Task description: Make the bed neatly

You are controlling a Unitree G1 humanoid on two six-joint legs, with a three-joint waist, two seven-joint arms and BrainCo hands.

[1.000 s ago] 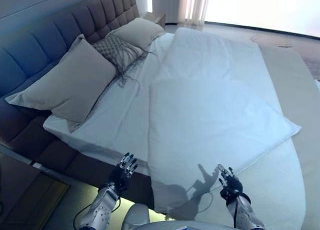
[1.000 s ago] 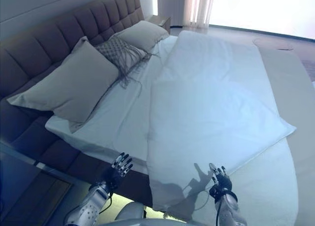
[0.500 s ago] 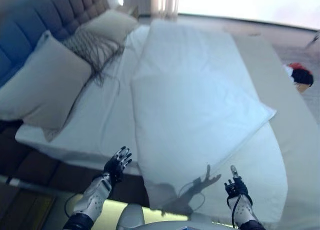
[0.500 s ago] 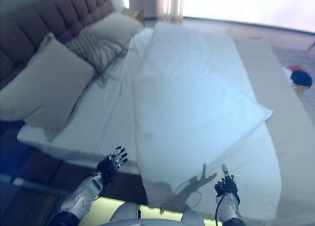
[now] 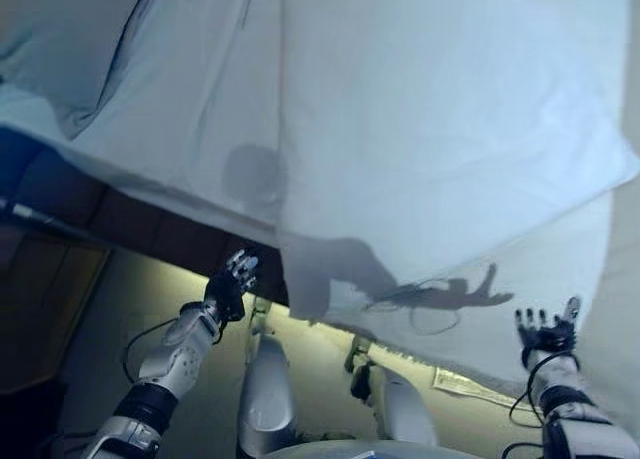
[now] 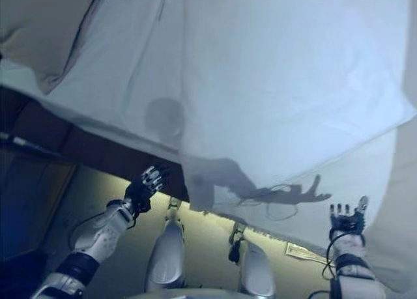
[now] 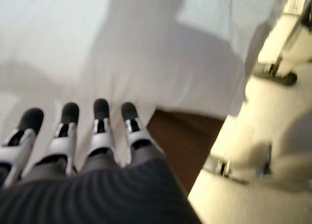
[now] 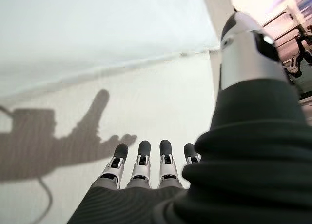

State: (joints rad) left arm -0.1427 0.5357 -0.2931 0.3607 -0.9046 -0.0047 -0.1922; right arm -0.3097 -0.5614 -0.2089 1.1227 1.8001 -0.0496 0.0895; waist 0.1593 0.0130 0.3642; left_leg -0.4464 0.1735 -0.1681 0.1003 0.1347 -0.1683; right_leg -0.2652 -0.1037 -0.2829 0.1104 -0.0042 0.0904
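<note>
Just spread hands (image 5: 228,284) near duvet (image 5: 440,129)

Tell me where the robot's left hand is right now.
In the left eye view the left hand hangs open at lower left, below the bed's near edge, just left of the white duvet's overhanging corner, touching nothing.
</note>
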